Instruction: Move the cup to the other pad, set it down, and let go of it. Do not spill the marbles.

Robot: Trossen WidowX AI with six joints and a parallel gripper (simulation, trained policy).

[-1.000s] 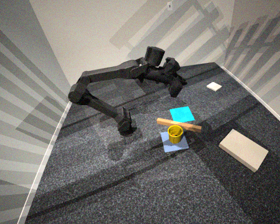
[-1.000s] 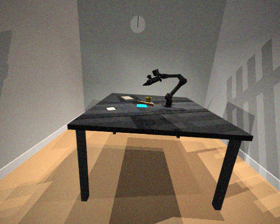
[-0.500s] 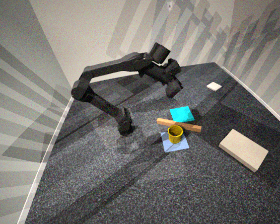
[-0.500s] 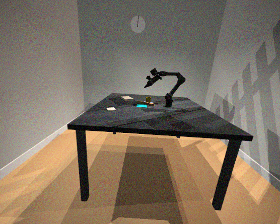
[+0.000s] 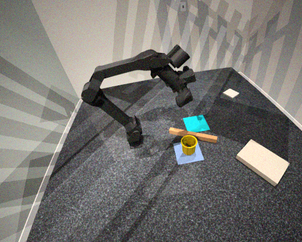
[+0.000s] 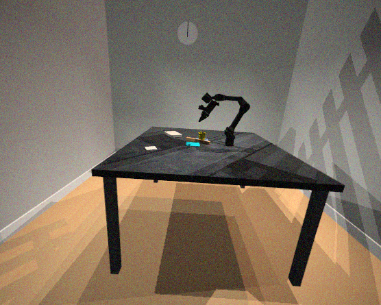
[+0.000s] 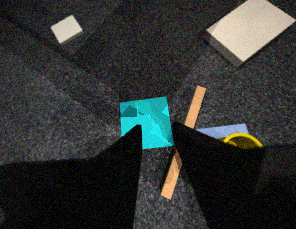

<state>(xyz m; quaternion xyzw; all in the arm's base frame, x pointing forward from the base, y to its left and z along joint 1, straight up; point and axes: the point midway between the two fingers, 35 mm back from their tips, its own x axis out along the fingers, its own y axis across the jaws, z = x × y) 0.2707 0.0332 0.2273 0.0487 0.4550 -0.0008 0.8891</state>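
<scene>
The claw [image 5: 183, 103] [image 6: 201, 118] [image 7: 157, 128] hangs above the dark tabletop [image 5: 120, 190] [image 6: 179, 164] [image 7: 95, 81], slightly open and holding nothing. A thick cream slab [image 5: 262, 162] [image 6: 173, 133] [image 7: 251, 28] lies well apart from the upright yellow cup [image 5: 188, 149] [image 6: 201, 136] [image 7: 243, 140], which sits on the blue pad [image 5: 180, 158] [image 7: 222, 131], beside the orange bar [image 5: 204, 137] [image 6: 192, 139] [image 7: 194, 108].

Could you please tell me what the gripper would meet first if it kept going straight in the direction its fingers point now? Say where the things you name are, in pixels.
Probably the cyan pad [image 5: 196, 123] [image 6: 192, 144] [image 7: 155, 133], which shows between and beyond the gripper's [image 5: 184, 103] [image 6: 199, 120] [image 7: 157, 125] fingertips; depth is unclear, so it might land just beside it.
</scene>
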